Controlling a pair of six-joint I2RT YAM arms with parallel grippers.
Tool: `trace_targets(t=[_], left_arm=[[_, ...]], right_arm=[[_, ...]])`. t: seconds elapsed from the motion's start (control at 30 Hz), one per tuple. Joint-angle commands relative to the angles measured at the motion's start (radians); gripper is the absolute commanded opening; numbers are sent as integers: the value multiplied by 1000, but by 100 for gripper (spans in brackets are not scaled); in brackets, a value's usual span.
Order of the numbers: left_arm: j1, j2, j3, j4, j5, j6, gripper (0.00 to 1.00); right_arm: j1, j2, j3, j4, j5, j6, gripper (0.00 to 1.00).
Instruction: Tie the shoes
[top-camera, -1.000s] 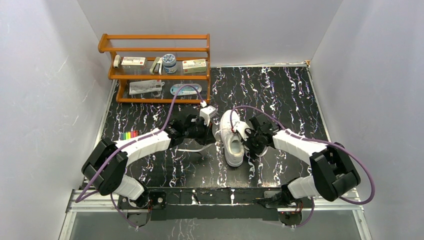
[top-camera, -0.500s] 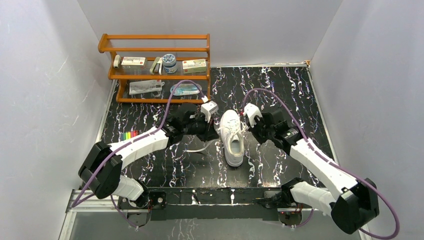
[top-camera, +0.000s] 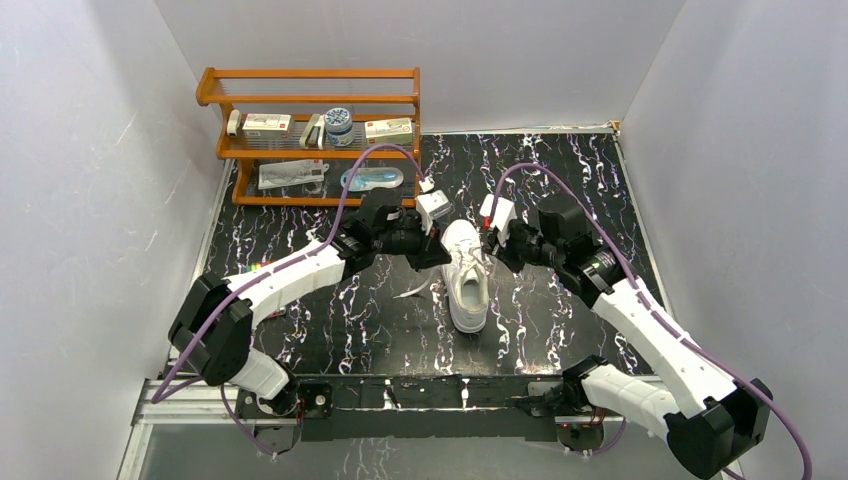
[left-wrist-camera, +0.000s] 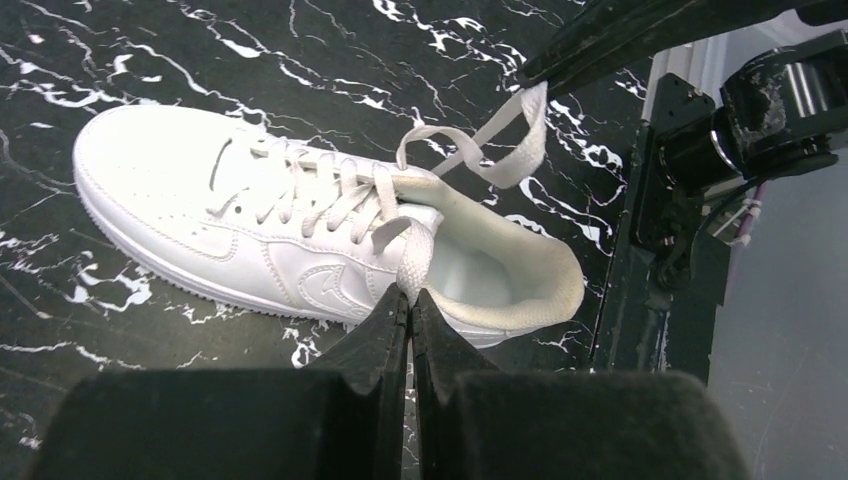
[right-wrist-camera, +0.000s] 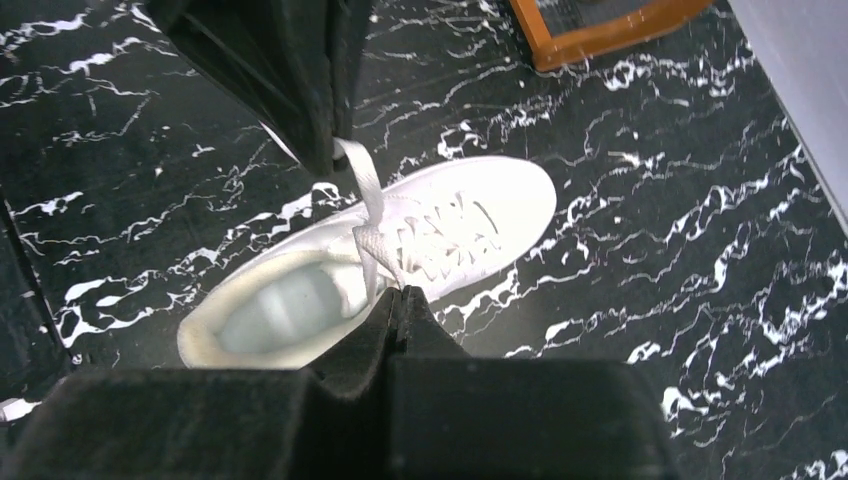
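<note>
wooden rack (top-camera: 300, 99) stands well behind the white sneaker (top-camera: 467, 292).

Plain white walls (top-camera: 90, 150) enclose a black, white-veined marble tabletop (top-camera: 560, 180); a wooden shelf (top-camera: 310, 99) stands at its far-left corner.

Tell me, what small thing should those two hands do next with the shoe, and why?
Probably cross the two ends over the shoe to start a knot. The left hand is shut on one lace end and the right hand on the other end, each held out to its own side, and no knot shows yet.
</note>
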Motion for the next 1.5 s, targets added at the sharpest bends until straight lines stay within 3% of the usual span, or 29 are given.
trace_targets(t=[0.0,0.37,1.07,1.33,1.47], left_arm=[[2,6,34,68,92,38,0],[1,38,20,197,143,22,0],[1,95,-33,359,212,-88,0],[8,81,-26,320,214,-138,0],[9,65,40,128,58,-188,0]], right_arm=[[0,-12,60,33,-126,-41,0],[0,53,73,87,-177,10,0],[0,51,62,38,-33,2,0],[0,48,64,19,-44,15,0],[-1,73,94,-17,-82,11,0]])
